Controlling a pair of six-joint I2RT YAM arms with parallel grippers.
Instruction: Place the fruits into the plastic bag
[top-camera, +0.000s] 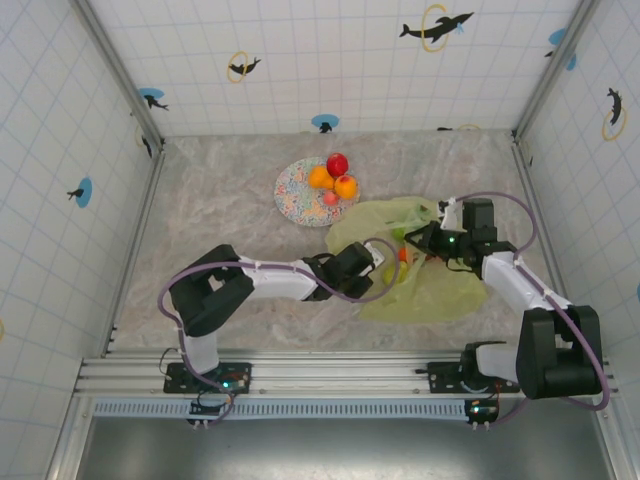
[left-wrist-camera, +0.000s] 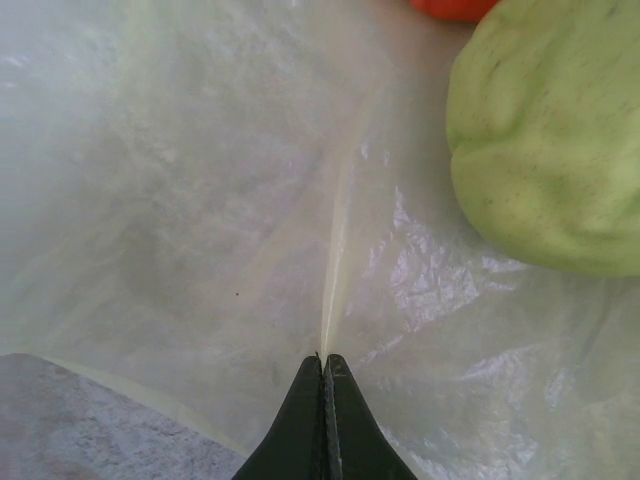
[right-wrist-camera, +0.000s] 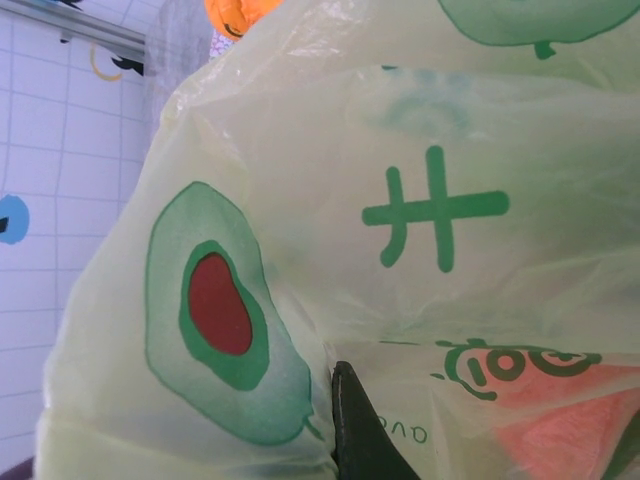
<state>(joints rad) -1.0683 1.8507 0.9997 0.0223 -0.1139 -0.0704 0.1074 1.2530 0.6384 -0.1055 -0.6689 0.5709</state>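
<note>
The yellow-green plastic bag (top-camera: 430, 285) lies crumpled right of centre. My left gripper (top-camera: 385, 262) is at its left edge; in the left wrist view the jaws (left-wrist-camera: 325, 358) are shut on a raised fold of the bag film (left-wrist-camera: 200, 200). A yellow-green pear (left-wrist-camera: 560, 140) lies on the film just ahead, with an orange-red fruit (left-wrist-camera: 455, 6) beyond it. My right gripper (top-camera: 428, 240) holds the bag's far side, and one black finger (right-wrist-camera: 355, 425) shows with printed bag film (right-wrist-camera: 430, 210) pinched against it. A red apple (top-camera: 338, 163), two oranges (top-camera: 320, 177) and a small pink fruit (top-camera: 330, 198) sit on the plate.
The round patterned plate (top-camera: 295, 195) stands at the back centre, just left of the bag. Tiled walls with dolphin stickers close in the table on three sides. The metal rail (top-camera: 330, 375) with both arm bases runs along the near edge.
</note>
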